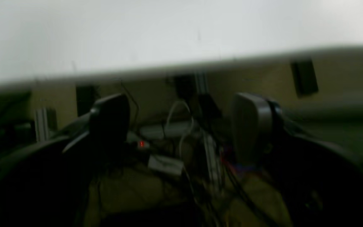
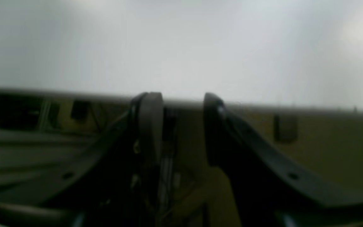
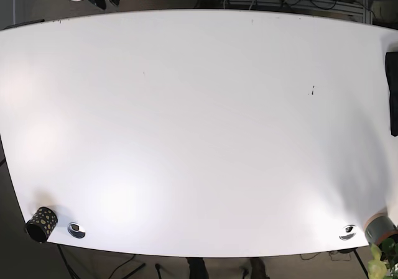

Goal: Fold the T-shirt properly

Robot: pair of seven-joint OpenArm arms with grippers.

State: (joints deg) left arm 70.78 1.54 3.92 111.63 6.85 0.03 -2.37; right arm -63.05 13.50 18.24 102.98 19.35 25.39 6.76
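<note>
From where I sit the big white table (image 3: pixel 199 130) has no shirt on it at all, so nothing's started. The only candidate is a dark strip of fabric (image 3: pixel 393 92) hanging off the table's right edge in the base view; I can't tell if that's the T-shirt. Both arms are moving just past the table's far edge: my left gripper (image 1: pixel 181 126) has its jaws spread wide, the right gripper (image 2: pixel 181 126) is parted a bit less, and neither holds anything. A tee should be light, floppy and prone to bunching, so I'd pinch it at the shoulders or hem corners. A spotted black cup (image 3: pixel 41 224) sits at the table's near-left corner.
</note>
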